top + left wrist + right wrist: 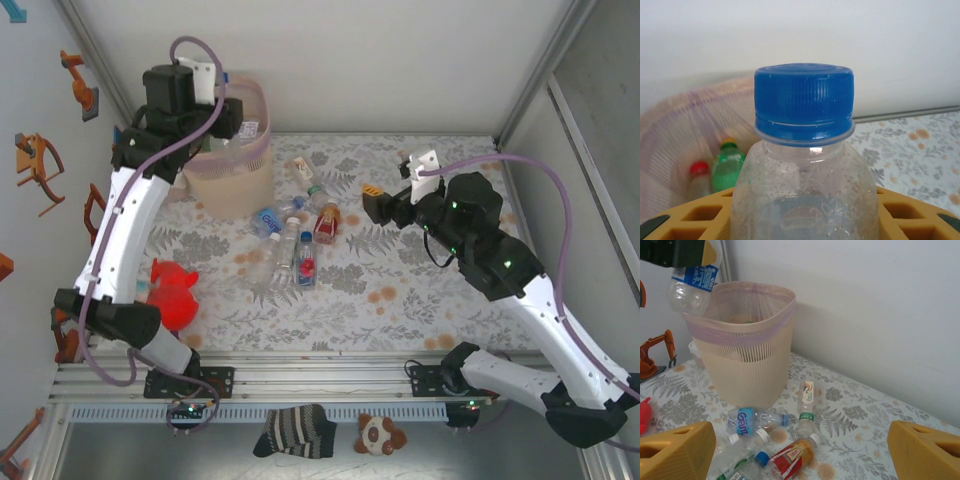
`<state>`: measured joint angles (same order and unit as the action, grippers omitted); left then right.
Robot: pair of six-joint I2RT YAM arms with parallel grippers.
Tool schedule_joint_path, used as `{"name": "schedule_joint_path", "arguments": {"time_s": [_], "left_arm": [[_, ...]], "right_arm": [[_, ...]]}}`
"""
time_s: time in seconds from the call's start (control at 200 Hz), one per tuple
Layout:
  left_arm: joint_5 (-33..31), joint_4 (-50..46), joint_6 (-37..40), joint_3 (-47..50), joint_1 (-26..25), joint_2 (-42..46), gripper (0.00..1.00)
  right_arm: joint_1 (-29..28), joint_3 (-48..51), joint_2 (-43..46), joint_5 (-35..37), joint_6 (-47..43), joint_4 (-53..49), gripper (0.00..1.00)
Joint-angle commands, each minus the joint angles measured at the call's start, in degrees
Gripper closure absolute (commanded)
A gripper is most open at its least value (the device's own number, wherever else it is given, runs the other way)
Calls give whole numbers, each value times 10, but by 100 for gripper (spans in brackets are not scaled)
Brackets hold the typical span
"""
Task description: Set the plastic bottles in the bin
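White walls close in a desk (420, 290) covered by a cloth printed with grey leaves and orange blots. At its far left corner stands the tall beige bin (240, 190), a pink bag folded over its rim. Over that rim the left claw (232, 112) is clamped on a clear bottle (689, 284). The bottle's long axis is close to upright, a little tilted, with the blue cap (804, 102) topmost in the left wrist view and a blue label too small to read. The right claw (380, 203) hangs just right of the desk's middle, its yellow fingers (675, 452) spread wide with nothing between them. A red plush toy (172, 295) sits by the left edge. Between the right claw and the bin a loose group of bottles (292, 235) lies flat, pointing different ways. A bottle with a blue label (751, 419) starting "Gant" lies crosswise just in front of the bin. An amber bottle (792, 457) with a red label points its white cap toward the far edge. Inside the bin lie a green bottle (727, 167) with a yellow cap and a red-capped bottle (699, 175).
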<state>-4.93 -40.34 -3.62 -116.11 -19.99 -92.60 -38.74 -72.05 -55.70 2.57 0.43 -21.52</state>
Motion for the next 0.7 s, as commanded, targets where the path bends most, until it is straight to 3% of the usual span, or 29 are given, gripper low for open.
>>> {"name": "schedule_joint_path", "arguments": {"time_s": [0.0,0.451,0.696], "left_arm": [[9,-8,50,-53,27,-42,51],[-32,-141,90,-295,97,-265,53],[-69,-176,62,-255,101,-292,53]], "right_arm": [[4,-22,2,9,-4,21,12],[3,-27,8,6,2,10,13],[3,-26,8,11,0,4,13]]}}
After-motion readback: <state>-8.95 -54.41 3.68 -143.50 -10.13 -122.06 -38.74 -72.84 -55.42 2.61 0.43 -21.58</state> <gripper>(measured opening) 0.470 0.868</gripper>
